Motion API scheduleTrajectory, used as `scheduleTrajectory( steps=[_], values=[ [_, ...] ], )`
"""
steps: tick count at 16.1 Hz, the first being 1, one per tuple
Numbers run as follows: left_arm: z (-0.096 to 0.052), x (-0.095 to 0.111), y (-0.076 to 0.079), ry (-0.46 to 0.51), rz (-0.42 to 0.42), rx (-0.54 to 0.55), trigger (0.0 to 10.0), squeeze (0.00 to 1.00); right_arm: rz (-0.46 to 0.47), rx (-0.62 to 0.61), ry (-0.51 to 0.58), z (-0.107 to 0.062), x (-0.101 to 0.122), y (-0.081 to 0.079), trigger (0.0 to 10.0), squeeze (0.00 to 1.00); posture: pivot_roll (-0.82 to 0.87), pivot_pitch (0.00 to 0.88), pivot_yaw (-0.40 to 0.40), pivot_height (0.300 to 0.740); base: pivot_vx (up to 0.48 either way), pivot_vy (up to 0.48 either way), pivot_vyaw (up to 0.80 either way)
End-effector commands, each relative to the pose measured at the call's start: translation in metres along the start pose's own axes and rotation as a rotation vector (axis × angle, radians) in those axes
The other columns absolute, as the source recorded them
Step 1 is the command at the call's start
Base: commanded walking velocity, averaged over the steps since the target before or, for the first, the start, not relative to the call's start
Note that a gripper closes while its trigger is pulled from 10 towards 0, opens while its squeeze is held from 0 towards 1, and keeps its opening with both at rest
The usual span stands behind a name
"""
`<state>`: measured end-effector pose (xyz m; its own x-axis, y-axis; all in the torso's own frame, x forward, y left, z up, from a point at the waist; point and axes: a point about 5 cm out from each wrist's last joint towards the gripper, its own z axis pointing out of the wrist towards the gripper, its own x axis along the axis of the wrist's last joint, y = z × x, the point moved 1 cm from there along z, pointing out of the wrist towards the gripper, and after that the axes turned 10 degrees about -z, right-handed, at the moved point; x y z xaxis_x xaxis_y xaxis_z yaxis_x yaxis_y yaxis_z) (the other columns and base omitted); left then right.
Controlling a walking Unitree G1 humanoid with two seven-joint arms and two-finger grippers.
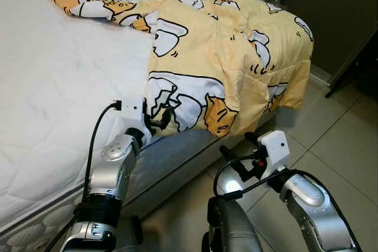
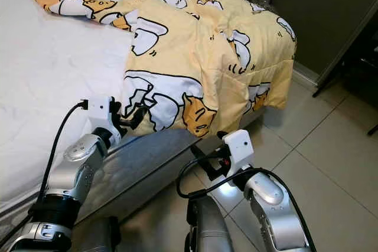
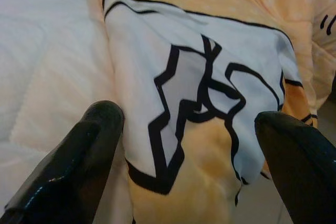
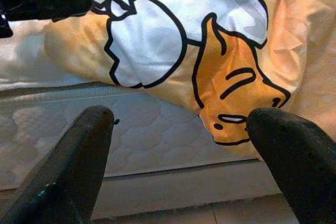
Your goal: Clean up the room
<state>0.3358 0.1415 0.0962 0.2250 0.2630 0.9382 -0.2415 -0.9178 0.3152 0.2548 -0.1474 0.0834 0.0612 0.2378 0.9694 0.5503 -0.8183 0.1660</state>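
The yellow cartoon blanket (image 1: pixel 224 45) drapes over the mattress (image 1: pixel 53 92) corner and hangs off its edge. Left gripper (image 1: pixel 160 118) is at the blanket's lower hem, fingers spread. Right gripper (image 1: pixel 236 151) hovers at about mattress-top height, facing the draped blanket corner, fingers parted, holding nothing.

Blanket (image 1: pixel 224 57): yellow-orange, printed with black-outlined white and orange cartoon figures. Rumpled, spread over the far part of the white quilted mattress (image 1: pixel 53 87), one corner draped over the mattress edge and hanging toward the tiled floor.
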Motion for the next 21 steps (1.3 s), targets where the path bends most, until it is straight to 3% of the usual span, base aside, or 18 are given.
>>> scheduleTrajectory(
  steps=[1,2,5,9,10,14,18,21],
  values=[
    [-0.001,-0.006,0.001,-0.031,-0.005,-0.012,10.0,1.0,0.02,0.002,-0.006,0.001,-0.001,0.003,10.0,0.0,-0.15,0.067,-0.069,0.607,0.0,0.0,0.0],
    [-0.001,-0.008,0.0,-0.042,0.013,0.002,10.0,0.0,0.021,0.003,-0.003,0.002,0.0,0.003,10.0,0.0,-0.15,0.067,-0.069,0.607,0.0,0.0,0.0],
    [0.001,-0.008,-0.002,-0.044,0.049,0.036,10.0,0.0,0.013,0.013,-0.006,-0.003,0.0,0.004,10.0,0.0,-0.17,0.073,-0.07,0.607,0.0,0.0,0.0],
    [0.012,-0.022,0.008,-0.118,-0.08,-0.001,10.0,0.0,0.007,0.003,0.0,-0.006,0.003,0.008,10.0,0.0,-0.18,0.07,-0.075,0.607,0.0,0.0,0.0],
    [0.017,-0.027,0.012,-0.128,-0.132,-0.003,0.0,0.0,0.006,0.002,0.007,-0.005,0.005,0.008,10.0,0.0,-0.18,0.068,-0.074,0.607,0.0,0.0,0.0],
    [0.033,-0.031,0.011,-0.141,-0.257,0.074,0.0,0.0,0.009,0.001,0.004,-0.006,0.003,0.009,10.0,0.0,-0.19,0.064,-0.079,0.607,0.0,0.0,0.0],
    [0.039,-0.023,0.012,-0.106,-0.224,0.042,0.0,0.0,0.044,-0.033,-0.025,-0.009,0.001,0.009,10.0,0.0,-0.2,0.076,-0.074,0.607,0.0,0.0,0.0],
    [0.035,-0.031,0.011,-0.117,-0.238,0.013,0.0,0.0,0.057,0.015,-0.021,-0.01,0.001,0.003,10.0,0.0,-0.21,0.08,-0.069,0.607,0.0,0.0,0.0]
  ],
)
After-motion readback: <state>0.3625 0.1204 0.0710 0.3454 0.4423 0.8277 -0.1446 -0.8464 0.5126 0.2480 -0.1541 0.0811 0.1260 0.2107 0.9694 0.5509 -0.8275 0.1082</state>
